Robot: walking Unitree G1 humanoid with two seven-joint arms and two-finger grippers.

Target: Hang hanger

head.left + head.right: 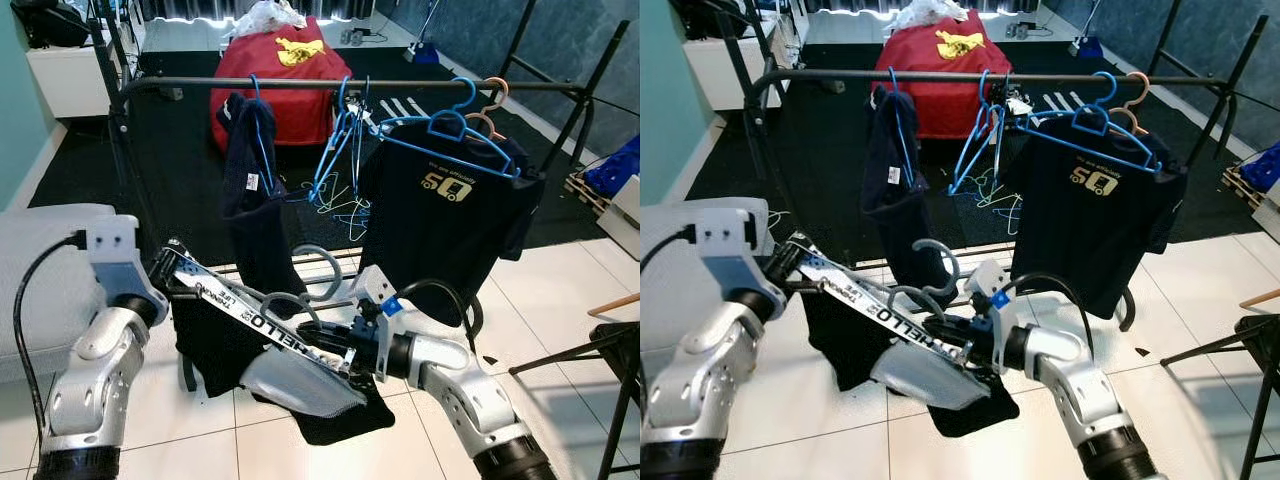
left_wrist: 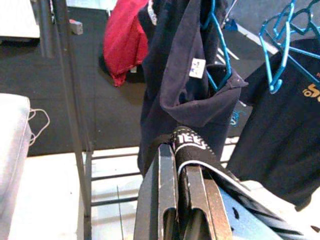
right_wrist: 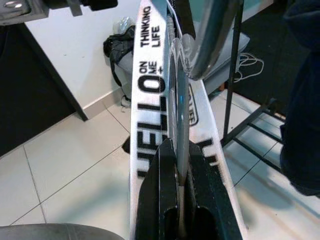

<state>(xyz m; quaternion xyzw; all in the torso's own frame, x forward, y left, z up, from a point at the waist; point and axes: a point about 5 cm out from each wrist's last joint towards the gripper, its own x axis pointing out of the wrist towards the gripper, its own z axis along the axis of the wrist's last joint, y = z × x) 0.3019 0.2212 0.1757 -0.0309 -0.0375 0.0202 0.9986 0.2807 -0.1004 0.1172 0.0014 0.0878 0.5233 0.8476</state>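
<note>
garment on hanger (image 1: 255,322) between left gripper (image 1: 172,268) and right gripper (image 1: 345,352), before clothes rail (image 1: 300,85)

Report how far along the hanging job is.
Done: two dark shirts, one of them with a gold print, already hang on blue hangers from the black clothes rail. In hand: the left tool grips the cloth and the right tool grips a grey hanger carrying a white-and-black garment printed HELLO, held low before the rack. Left: lifting it and hooking it over the rail.
</note>
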